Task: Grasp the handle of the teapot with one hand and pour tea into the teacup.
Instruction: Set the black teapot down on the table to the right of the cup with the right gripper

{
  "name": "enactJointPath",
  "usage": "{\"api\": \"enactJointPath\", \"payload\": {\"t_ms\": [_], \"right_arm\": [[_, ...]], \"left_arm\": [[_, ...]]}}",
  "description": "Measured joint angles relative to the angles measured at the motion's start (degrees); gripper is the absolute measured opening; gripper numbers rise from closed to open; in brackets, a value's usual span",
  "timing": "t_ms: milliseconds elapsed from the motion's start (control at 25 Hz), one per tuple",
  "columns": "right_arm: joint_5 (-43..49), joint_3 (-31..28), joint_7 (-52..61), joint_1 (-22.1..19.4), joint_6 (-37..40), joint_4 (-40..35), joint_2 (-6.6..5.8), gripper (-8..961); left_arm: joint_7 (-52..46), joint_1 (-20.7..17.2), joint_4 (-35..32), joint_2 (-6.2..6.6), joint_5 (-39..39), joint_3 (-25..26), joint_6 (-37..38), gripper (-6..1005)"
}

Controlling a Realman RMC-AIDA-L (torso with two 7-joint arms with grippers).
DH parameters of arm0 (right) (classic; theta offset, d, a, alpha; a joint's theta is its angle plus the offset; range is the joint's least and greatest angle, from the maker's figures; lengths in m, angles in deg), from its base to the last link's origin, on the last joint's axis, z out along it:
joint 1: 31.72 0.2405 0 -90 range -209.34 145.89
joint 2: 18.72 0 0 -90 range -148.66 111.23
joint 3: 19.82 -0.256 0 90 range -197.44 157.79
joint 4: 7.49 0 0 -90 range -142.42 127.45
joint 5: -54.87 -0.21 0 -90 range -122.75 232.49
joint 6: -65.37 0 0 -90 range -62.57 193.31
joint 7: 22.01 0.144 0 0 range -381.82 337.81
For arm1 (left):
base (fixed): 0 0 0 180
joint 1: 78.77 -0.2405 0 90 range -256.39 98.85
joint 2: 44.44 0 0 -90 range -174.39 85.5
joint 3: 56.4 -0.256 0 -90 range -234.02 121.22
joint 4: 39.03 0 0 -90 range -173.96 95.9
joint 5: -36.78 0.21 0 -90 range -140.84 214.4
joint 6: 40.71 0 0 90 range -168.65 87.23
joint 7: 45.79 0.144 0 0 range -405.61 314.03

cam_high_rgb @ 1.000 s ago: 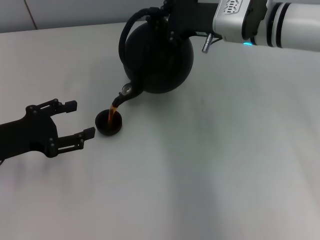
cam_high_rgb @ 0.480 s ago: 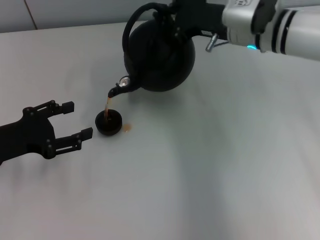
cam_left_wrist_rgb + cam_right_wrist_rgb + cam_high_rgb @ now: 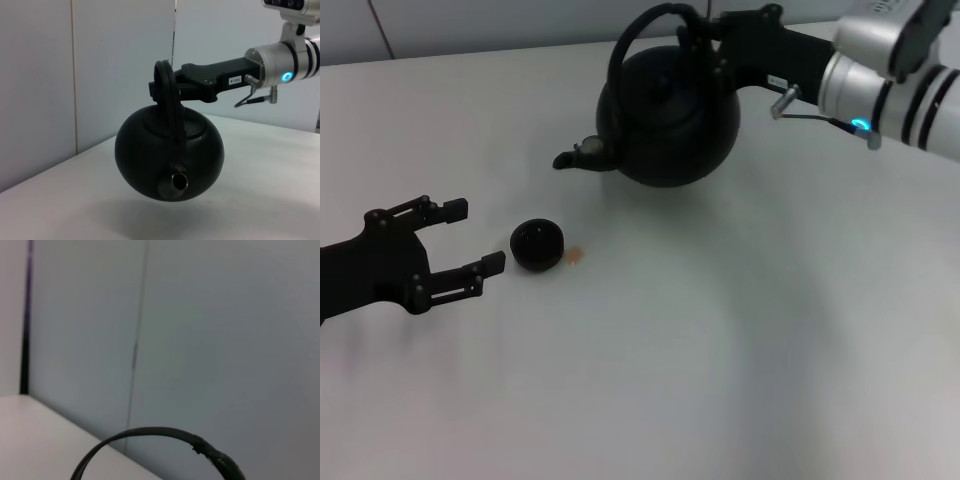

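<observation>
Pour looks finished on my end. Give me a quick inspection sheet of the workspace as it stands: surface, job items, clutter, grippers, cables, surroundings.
Surface: white table, with a small amber spot of tea beside the teacup.
Teapot: held above the table, still tipped toward the spout, spout toward the robot's left; no stream from the spout.
Handle: gripped at its rear side by the right gripper.
Teacup: upright on the table, below and to the near side of the spout; contents cannot be told.
Clutter: nothing seen.
Left gripper: open, low over the table beside the teacup, not touching it.
Cables: a short thin one at the right gripper's wrist.
Surroundings: plain pale wall panels behind the table.
</observation>
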Motion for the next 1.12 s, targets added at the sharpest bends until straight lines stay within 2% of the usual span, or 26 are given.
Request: {"api": "enactJointPath", "payload": {"t_ms": [160,560,1120], "right_arm": [[-5.4,0.0,0.2,-2.9,0.1,0.4,0.02,104],[-6.2,-0.7,2.7,-7.0,0.2,0.8,0.07,104],[-6.3,-1.6,2.9,-7.0,-0.5,4.1,-0.21,104]], "left_arm": [[0.0,0.1,0.0,-0.12,0.1,0.0,0.0,811],[0.0,0.2,-0.1,-0.2,0.2,0.0,0.0,810],[0.2,0.3,-0.1,-0.53,0.2,-0.1,0.0,810]]}}
